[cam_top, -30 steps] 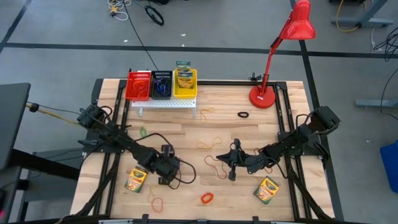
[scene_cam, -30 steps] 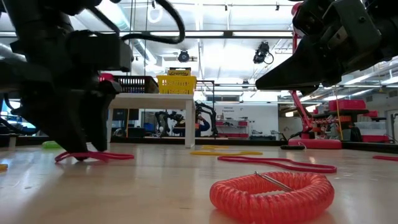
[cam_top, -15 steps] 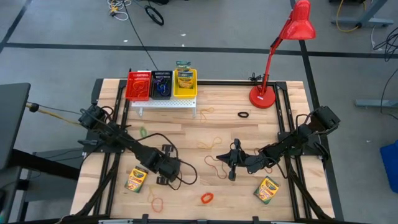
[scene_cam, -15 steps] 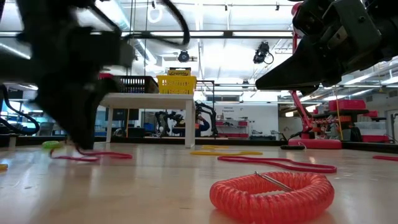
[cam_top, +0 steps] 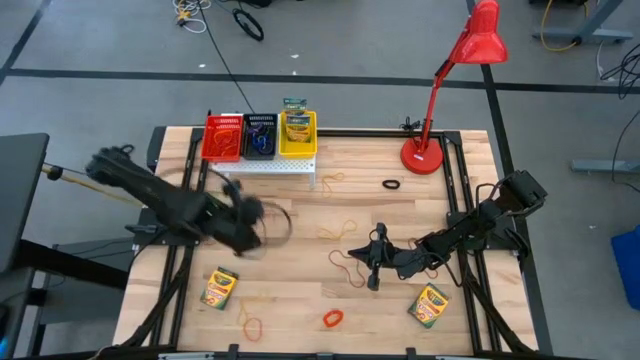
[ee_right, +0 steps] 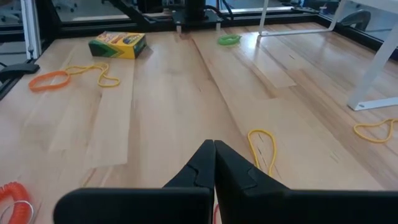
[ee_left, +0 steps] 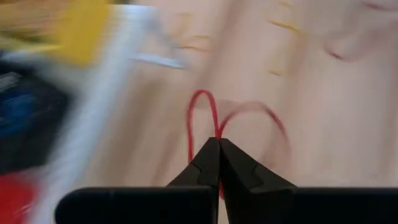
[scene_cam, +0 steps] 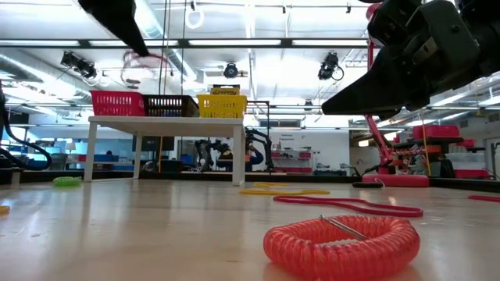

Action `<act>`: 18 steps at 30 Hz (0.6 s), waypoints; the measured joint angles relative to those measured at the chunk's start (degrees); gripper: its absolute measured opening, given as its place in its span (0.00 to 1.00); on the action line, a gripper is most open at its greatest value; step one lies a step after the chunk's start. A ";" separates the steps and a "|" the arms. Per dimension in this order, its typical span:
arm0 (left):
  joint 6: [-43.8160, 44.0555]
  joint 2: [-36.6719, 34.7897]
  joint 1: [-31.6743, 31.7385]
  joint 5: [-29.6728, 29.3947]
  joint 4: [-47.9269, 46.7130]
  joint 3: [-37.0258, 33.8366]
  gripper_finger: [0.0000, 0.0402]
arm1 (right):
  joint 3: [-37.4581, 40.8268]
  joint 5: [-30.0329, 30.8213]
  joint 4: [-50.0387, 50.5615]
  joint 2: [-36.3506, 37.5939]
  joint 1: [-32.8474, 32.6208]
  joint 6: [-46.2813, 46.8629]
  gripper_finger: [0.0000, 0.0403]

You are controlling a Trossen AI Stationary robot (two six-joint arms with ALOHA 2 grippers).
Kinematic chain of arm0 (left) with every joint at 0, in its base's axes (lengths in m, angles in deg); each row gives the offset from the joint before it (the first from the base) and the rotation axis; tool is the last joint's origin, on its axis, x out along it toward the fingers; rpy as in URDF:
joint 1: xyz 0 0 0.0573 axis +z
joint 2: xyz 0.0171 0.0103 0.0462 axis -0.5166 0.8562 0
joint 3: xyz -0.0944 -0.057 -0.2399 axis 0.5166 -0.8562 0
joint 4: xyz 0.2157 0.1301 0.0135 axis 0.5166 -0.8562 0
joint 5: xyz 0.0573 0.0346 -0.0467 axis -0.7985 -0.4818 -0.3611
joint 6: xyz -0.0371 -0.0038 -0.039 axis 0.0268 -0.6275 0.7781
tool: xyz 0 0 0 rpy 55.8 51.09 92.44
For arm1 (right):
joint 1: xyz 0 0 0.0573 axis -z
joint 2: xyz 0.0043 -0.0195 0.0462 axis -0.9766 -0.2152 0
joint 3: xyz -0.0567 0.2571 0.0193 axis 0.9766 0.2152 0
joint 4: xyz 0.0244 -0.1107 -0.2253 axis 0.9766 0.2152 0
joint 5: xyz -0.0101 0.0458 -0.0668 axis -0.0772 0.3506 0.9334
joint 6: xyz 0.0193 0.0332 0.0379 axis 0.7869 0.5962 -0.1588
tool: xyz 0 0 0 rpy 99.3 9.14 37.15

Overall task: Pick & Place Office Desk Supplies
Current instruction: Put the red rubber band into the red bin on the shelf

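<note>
Overhead, the left hand (ee_left: 219, 144) pinches a red rubber band (ee_left: 202, 112) near the white stand (cam_top: 265, 167); the right hand (cam_top: 371, 262) stays pressed together.

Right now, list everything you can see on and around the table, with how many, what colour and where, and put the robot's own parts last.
Bins: three, red, black and yellow, side by side on the white stand at the table's back edge.
White stand: one, back left of centre.
Desk lamp: one, red, back right.
Crayon boxes: two on the table, yellow and green, front left and front right; another in the yellow bin.
Black loop: one, beside the lamp base.
Green loop: one, left side.
Orange coil loop: one, front centre.
Rubber bands: several, thin, reddish and yellow, mid-table.
Left gripper: shut on a red rubber band, raised near the stand.
Right gripper: shut, low over mid-table.
</note>
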 joint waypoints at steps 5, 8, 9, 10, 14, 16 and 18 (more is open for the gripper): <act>5.46 -10.93 5.71 -5.42 -8.68 0.01 0.01 | 0.00 -0.01 0.00 0.00 0.00 0.00 0.01; 5.72 -15.77 11.19 -7.23 -12.43 0.01 0.01 | -0.01 0.00 0.00 0.00 0.00 0.00 0.01; 5.25 -17.01 13.53 -7.65 -13.57 0.01 0.01 | 0.00 -0.01 0.01 0.00 0.00 -0.01 0.01; 4.48 -18.05 16.15 -7.97 -14.39 0.01 0.01 | 0.00 0.00 -0.02 0.00 0.00 0.00 0.01; -1.71 -20.98 27.67 -7.59 -14.81 0.01 0.01 | 0.00 0.00 0.01 0.00 0.00 -0.02 0.01; -6.55 -21.91 33.78 -6.39 -14.03 0.01 0.01 | 0.00 -0.01 -0.01 0.00 0.00 -0.01 0.01; -12.00 -22.13 39.85 -3.82 -12.24 0.01 0.01 | 0.00 0.00 -0.01 0.00 0.00 -0.02 0.01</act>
